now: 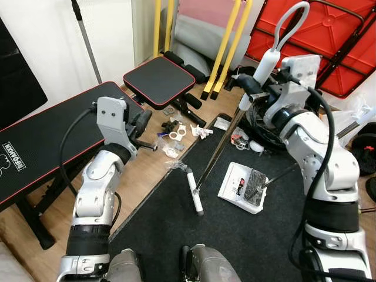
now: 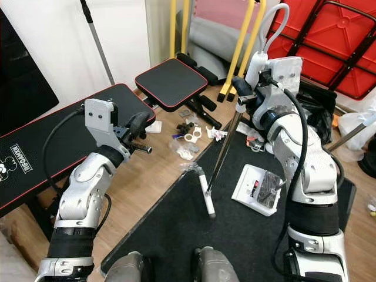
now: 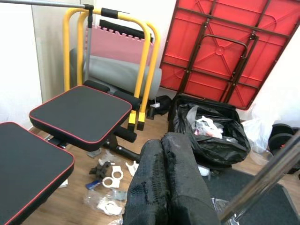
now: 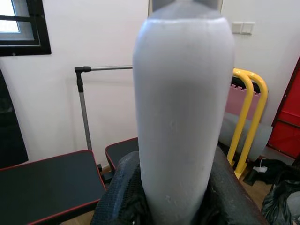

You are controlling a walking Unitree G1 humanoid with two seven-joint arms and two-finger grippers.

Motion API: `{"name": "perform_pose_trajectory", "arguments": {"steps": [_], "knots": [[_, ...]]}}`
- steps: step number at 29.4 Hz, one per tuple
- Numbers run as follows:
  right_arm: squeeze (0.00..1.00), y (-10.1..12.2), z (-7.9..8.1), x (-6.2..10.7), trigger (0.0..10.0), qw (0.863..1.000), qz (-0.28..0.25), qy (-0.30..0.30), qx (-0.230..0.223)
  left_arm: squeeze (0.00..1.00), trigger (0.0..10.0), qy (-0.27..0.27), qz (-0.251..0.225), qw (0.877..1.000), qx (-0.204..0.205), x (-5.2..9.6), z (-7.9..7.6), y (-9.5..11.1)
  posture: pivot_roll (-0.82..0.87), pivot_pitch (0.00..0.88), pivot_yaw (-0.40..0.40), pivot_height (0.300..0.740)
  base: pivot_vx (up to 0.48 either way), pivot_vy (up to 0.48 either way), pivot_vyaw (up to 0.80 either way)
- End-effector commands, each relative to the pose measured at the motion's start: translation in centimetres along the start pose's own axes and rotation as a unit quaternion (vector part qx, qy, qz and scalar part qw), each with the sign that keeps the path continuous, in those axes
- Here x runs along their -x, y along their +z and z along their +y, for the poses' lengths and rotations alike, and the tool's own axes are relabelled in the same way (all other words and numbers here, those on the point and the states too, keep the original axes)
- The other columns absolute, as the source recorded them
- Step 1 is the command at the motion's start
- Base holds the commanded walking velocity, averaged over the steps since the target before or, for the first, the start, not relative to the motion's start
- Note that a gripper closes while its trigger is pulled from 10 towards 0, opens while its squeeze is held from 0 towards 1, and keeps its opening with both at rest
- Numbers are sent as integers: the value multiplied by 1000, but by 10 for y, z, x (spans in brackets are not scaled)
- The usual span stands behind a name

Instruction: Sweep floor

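My right gripper (image 1: 251, 89) is shut on the pale grey handle (image 4: 183, 117) of a sweeper, with a black finger (image 4: 117, 199) on either side of it. Its metal pole (image 1: 220, 147) slants down to a white head (image 1: 195, 197) resting on the black mat (image 1: 235, 241). Small litter (image 1: 175, 134), white plastic rings and wrappers, lies on the wooden floor just beyond the head. My left gripper (image 1: 143, 122) hovers shut and empty above the wood beside the bench; its fingers (image 3: 164, 187) are pressed together.
A black bench with red trim (image 1: 41, 153) and its seat pad (image 1: 158, 79) stand on the left. Yellow bars (image 1: 226, 47), a red folded table (image 1: 335, 35) and a black rubbish bag (image 3: 211, 136) line the back. A white tray (image 1: 242, 187) lies on the mat.
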State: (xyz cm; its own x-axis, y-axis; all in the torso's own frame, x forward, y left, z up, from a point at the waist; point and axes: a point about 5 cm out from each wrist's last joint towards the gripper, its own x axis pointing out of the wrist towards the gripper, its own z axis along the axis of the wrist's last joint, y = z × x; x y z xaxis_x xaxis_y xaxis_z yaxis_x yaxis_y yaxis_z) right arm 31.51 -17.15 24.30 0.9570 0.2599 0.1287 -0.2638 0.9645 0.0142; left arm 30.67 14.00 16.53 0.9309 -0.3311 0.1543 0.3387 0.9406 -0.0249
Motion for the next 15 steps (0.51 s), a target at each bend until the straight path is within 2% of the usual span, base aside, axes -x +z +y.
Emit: {"name": "perform_pose_trajectory", "arguments": {"steps": [1, 2, 3, 7, 8, 9, 10, 15], "knots": [[0, 10, 0, 4, 0, 999, -36, 0, 7, 0, 0, -2, 3, 1000, 6, 1, -5, -1, -190, 44, -155, 740, 0, 0, 0], [0, 10, 1, 4, 1373, 999, -37, 1, 6, 0, 0, -6, 3, 1000, 5, 0, -8, -1, -191, 46, -155, 740, 0, 0, 0], [0, 9, 2, 3, 10000, 999, -37, -2, 6, 0, 0, -5, 5, 1000, -1, -1, -10, -1, -192, 47, -154, 740, 0, 0, 0], [0, 9, 2, 3, 10000, 999, -37, -5, 7, 0, 0, -4, 7, 1000, -6, -2, -10, -1, -192, 47, -153, 740, 0, 0, 0], [0, 10, 2, 2, 10000, 999, -39, -9, 8, 0, 5725, 3, 13, 1000, -20, -3, -10, -2, -192, 47, -154, 740, 0, 0, 0], [0, 10, 2, 2, 10000, 999, -39, -9, 8, 0, 5725, 3, 13, 1000, -20, -3, -10, -2, -192, 47, -154, 740, 0, 0, 0], [0, 11, 2, 2, 10000, 999, -43, -13, 9, 0, 10000, 8, 24, 999, -36, -4, -9, -4, -191, 48, -154, 740, 0, 0, 0], [0, 15, 0, 0, 10000, 997, -66, -25, 3, 0, 10000, 20, 19, 999, -38, -7, -5, -2, -183, 50, -152, 740, 0, 0, 0]]}}
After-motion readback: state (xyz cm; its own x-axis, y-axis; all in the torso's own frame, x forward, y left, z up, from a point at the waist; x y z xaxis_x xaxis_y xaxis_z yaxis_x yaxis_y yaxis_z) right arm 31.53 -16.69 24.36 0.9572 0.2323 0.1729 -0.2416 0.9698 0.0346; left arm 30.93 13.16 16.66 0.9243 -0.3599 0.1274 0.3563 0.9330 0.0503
